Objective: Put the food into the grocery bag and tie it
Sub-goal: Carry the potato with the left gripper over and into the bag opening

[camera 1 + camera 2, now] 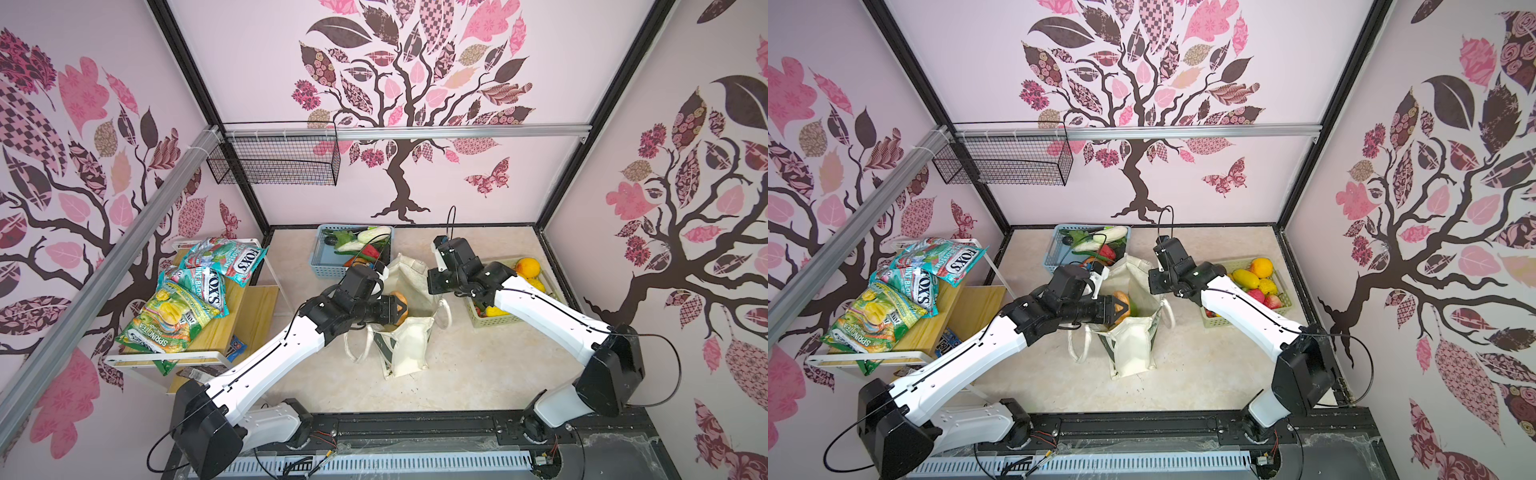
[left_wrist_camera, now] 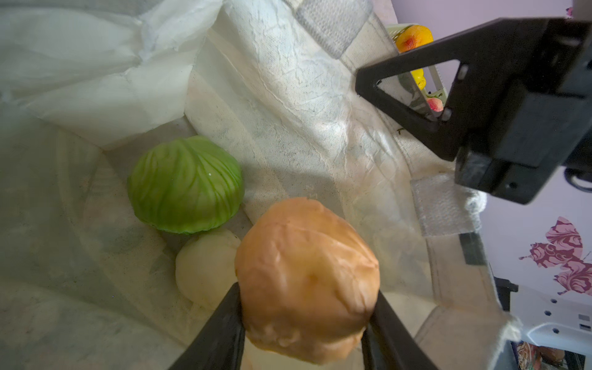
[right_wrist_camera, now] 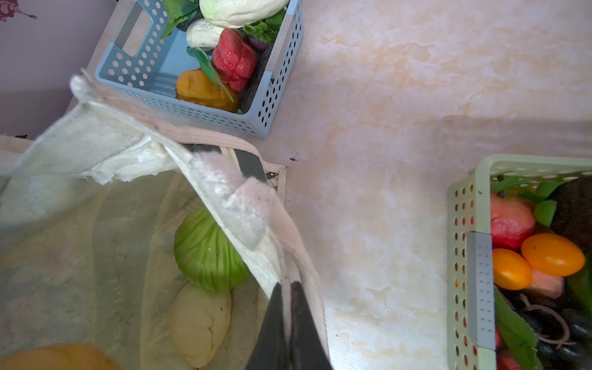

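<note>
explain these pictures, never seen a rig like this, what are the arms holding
Two white robot arms with pincer grippers work at a table. Two pictures look down from overhead; two come from cameras on the wrists. On the table stand a cream grocery bag, a blue basket and a pale green basket of toy food. The left gripper holds a tan-orange toy over the open bag, where a green cabbage and a pale toy lie. The right gripper is shut on the bag's rim, holding it open.
</note>
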Motion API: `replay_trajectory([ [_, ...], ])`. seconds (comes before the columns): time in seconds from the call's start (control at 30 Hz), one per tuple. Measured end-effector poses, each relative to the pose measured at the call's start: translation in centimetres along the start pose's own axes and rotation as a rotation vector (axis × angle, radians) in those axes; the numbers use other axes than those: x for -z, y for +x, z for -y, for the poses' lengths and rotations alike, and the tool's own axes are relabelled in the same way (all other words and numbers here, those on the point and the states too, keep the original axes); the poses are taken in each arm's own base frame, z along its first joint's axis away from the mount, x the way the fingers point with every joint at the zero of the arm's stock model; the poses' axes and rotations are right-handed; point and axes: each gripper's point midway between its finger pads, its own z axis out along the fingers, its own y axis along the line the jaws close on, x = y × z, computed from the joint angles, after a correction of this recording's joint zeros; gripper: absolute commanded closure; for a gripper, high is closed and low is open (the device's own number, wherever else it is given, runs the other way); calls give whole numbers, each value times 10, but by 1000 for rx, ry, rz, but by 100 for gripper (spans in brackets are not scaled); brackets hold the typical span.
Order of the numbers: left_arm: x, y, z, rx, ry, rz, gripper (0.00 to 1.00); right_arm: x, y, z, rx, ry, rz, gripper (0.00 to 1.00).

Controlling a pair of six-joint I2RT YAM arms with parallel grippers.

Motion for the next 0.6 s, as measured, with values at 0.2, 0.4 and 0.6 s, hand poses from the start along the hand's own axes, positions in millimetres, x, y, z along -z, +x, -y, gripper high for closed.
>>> replay_trajectory([
  [0.2,-10,12,-1,-17,-12,-39,56,-1,0,-1,-5,-4,-2,100],
  [0.4,-20,21,-6,-29,-31,-77,55,-1,-1,-2,-15,-11,2,100],
  [0.6,-34,31,-14,-39,-57,-115,54,-1,-2,-6,-23,-30,4,100],
])
